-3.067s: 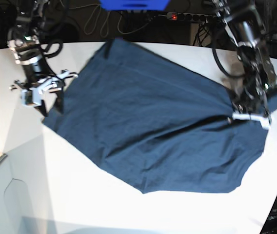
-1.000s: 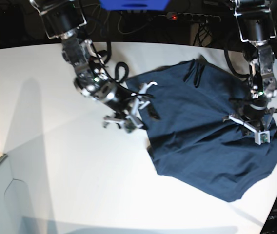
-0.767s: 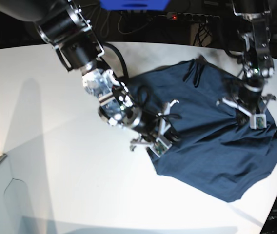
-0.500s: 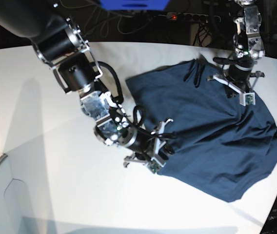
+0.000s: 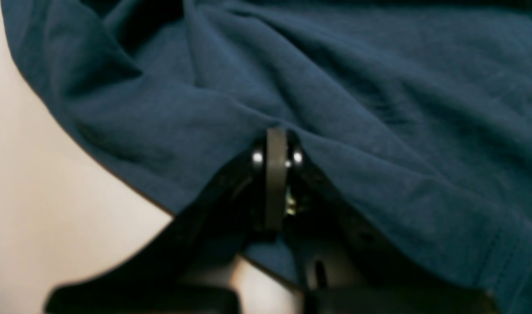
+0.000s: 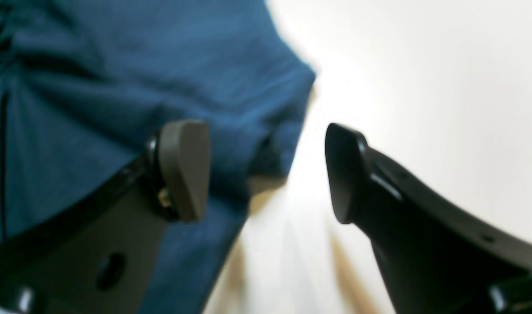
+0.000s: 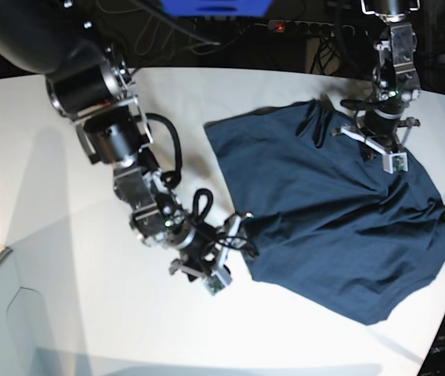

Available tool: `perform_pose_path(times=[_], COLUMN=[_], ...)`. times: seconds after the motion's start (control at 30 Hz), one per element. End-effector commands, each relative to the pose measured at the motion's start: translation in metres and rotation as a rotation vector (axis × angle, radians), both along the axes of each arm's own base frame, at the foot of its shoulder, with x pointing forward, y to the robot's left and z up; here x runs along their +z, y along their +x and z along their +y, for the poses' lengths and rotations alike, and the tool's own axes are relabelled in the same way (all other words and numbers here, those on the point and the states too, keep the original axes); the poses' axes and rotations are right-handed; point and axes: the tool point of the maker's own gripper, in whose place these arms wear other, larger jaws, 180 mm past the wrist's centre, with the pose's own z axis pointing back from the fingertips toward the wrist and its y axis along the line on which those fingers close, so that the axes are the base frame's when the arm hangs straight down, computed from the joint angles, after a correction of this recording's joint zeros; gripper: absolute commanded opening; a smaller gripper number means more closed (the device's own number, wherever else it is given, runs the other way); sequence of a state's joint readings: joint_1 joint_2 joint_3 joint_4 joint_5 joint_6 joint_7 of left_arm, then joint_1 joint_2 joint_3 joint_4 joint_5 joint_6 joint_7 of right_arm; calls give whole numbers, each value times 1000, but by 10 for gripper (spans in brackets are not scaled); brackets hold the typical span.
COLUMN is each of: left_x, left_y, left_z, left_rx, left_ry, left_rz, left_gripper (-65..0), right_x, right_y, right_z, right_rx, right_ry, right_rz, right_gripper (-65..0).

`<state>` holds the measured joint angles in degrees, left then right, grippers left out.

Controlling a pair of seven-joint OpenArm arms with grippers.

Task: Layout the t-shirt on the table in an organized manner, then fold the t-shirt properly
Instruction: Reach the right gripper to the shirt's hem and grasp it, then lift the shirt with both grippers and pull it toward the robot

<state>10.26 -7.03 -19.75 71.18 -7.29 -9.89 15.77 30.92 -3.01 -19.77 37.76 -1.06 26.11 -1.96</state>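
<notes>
Where left gripper (image 5: pixel 275 144) pinches, soft navy t-shirt (image 7: pixel 340 219) bunches, prob. creased.

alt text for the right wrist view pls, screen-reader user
The right gripper hangs open, its two dark fingers spread over the corner edge of a dark navy-blue soft fabric t-shirt on the smooth white table. The image is blurred.

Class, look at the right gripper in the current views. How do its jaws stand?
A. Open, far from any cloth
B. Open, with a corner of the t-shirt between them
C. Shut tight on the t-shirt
B: in the right wrist view the right gripper stands spread, with the corner of the t-shirt lying between the jaws on the table.
</notes>
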Motion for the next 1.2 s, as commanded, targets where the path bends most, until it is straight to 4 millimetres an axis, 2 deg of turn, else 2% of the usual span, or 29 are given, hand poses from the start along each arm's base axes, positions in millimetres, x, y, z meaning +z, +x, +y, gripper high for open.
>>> perform_pose_path(times=[0.0, 0.17, 0.53, 0.73, 0.83, 1.03, 1.07, 1.17], left_x=[-2, -2, -3, -3, -3, -2, -2, -2], left_y=[-2, -2, -5, -6, -6, -6, -6, -6], left_z=[4, 5, 7, 11, 12, 12, 12, 12], left_rx=[0, 0, 6, 6, 6, 6, 6, 6], left_ry=[12, 14, 15, 22, 24, 24, 24, 24], left_rz=[25, 26, 30, 33, 33, 31, 31, 31], left_gripper=[-649, -649, -649, -649, -649, -649, -649, -649], right_x=[18, 5, 12, 6, 5, -20, -19, -18], right_y=[14, 12, 2, -5, -6, -14, -14, -11], right_z=[5, 3, 41, 45, 45, 39, 39, 35], right_rx=[-5, -6, 30, 33, 33, 26, 26, 18], right_ry=[31, 16, 72, 78, 78, 49, 48, 48], right_rz=[-40, 5, 14, 31, 34, 109, 109, 104], right_gripper=[-235, -235, -238, -253, -352, -628, -650, -650])
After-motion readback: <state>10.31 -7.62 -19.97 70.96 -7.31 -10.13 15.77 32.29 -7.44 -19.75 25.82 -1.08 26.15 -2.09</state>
